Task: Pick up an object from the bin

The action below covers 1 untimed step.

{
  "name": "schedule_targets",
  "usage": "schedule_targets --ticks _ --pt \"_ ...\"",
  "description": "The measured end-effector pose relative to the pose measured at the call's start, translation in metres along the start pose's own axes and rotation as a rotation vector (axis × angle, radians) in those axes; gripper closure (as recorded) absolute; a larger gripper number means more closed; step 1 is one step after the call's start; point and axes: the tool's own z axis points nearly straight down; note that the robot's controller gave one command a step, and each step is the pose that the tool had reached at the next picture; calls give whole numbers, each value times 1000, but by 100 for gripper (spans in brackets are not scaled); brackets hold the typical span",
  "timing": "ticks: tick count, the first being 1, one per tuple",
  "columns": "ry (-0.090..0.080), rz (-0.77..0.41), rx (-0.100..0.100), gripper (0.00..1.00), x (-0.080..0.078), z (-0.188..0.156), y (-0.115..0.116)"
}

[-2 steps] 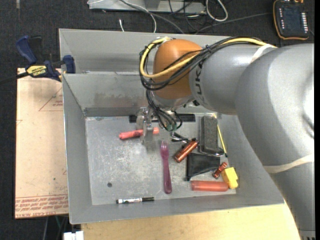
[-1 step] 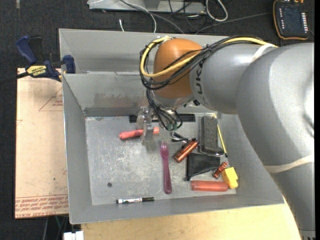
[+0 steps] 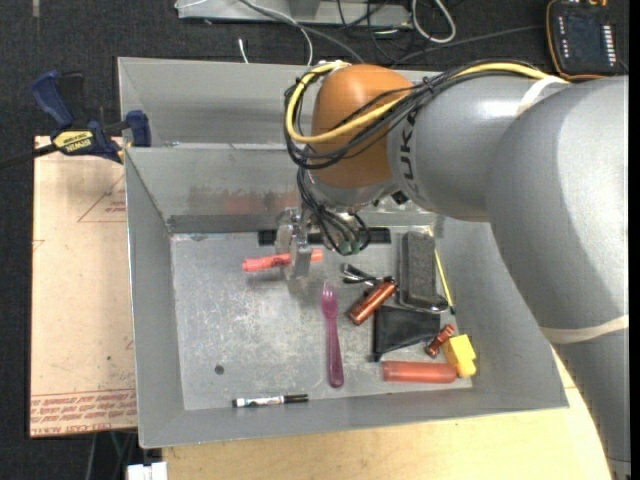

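The little red stick [image 3: 262, 264], lying by the back wall of the bin [image 3: 150, 288] right under the gripper [image 3: 298, 256], is thought light and hard, best pinched mid-length; the gripper's opening cannot be told.

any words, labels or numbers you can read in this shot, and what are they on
"UK": dark letters on the grey arm, the rest of the word hidden.
The black and white pen at the front of the bin: any print too small to read.
Screen of the orange-edged pendant beyond the bin: too small to read.
Other things in the bin: no print I can make out.
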Motion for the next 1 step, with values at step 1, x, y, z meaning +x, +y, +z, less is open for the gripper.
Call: schedule_targets --ticks 1 --pt "-3 1 -1 100 -1 -35 1"
